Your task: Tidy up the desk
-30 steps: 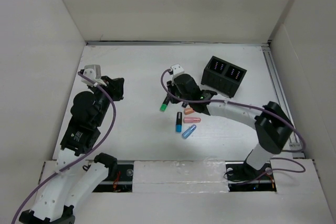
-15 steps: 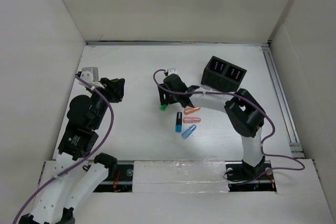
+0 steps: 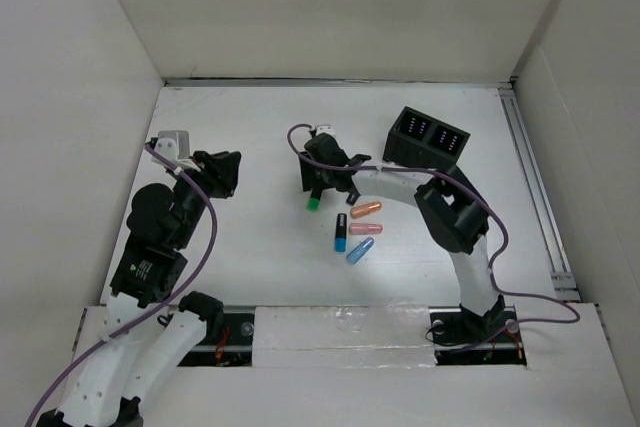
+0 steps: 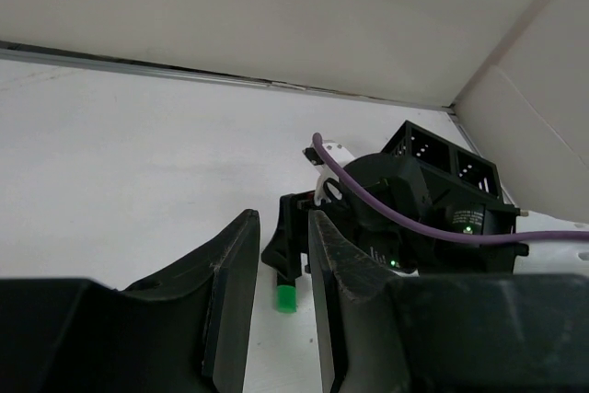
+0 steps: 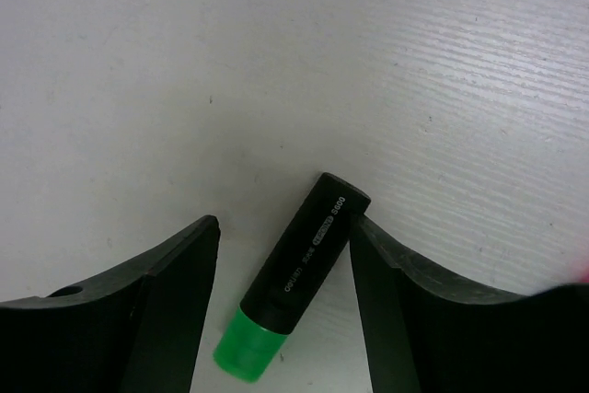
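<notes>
As the tabletop (image 3: 250, 127) runs from the arm bases at its near edge to the far wall, between the white wall panels, it carries every item under inspection. Six pens lie loose about its middle. One is a green-capped black marker (image 5: 299, 283), another a black one partly hidden under the right arm. Just nearer the near edge lie an orange pen (image 3: 366, 210), a pink pen (image 3: 365, 229), a dark blue pen (image 3: 341, 233) and a light blue pen (image 3: 360, 250), close together but not stacked. A black compartment organiser (image 3: 427, 142) stands toward the far right corner; its contents cannot be made out.

The right gripper (image 5: 284, 220) is down over the green-capped black marker. Its jaws are parted and straddle the barrel, with one finger just beside the butt end, and no firm grip is evident. The left gripper (image 4: 282, 218) hovers toward the left edge, jaws slightly apart and holding nothing, well apart from the pens.

Assessment: the task is at an early stage. No pen shows above the organiser's rim, and all six visible pens lie on the tabletop. The first pick is set up but not completed. Outstanding: grasp, carry and deposit for each pen.
</notes>
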Motion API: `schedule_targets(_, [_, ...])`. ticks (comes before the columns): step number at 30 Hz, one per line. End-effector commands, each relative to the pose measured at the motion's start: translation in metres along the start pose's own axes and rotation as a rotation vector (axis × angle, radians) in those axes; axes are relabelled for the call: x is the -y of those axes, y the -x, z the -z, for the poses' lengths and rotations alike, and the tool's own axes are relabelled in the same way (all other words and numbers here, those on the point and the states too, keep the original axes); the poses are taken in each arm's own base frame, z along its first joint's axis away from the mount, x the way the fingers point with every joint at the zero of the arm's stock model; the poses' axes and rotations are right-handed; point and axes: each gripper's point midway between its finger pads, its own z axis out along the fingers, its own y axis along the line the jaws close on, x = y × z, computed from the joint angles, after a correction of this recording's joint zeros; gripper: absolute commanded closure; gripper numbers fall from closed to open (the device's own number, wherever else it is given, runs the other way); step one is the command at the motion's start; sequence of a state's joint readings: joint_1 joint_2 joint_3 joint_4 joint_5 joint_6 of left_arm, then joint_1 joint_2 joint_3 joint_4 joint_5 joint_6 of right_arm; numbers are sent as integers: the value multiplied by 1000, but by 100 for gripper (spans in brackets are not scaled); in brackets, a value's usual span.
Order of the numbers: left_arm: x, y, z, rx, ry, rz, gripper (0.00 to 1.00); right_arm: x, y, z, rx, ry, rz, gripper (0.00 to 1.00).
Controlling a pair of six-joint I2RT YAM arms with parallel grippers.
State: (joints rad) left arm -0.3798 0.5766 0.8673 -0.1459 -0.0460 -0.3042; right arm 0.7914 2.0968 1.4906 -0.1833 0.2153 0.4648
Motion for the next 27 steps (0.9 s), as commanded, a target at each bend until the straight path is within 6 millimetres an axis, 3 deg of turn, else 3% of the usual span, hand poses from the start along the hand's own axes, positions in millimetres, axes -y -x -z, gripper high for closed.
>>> schedule_targets(1, [11, 14, 4, 62, -60, -11, 75, -3, 6, -4, 0, -21, 25, 37])
schedule_targets(8, [12, 17, 7, 78, -68, -12, 75, -4, -9, -9, -24, -33, 80, 42])
schedule_targets(10, [14, 18, 8, 79, -75, -12, 75, -8, -12, -8, -30, -33, 108, 48])
schedule_targets(20, [13, 16, 7, 74, -71, -12, 75, -8, -17, -10, -38, -66, 176, 49])
schedule_targets(25, [13, 17, 7, 76, -74, -14, 75, -7, -17, -13, -52, -56, 181, 80])
schedule_targets(27, [13, 16, 6, 74, -72, -14, 74, -11, -7, -11, -36, -19, 187, 93])
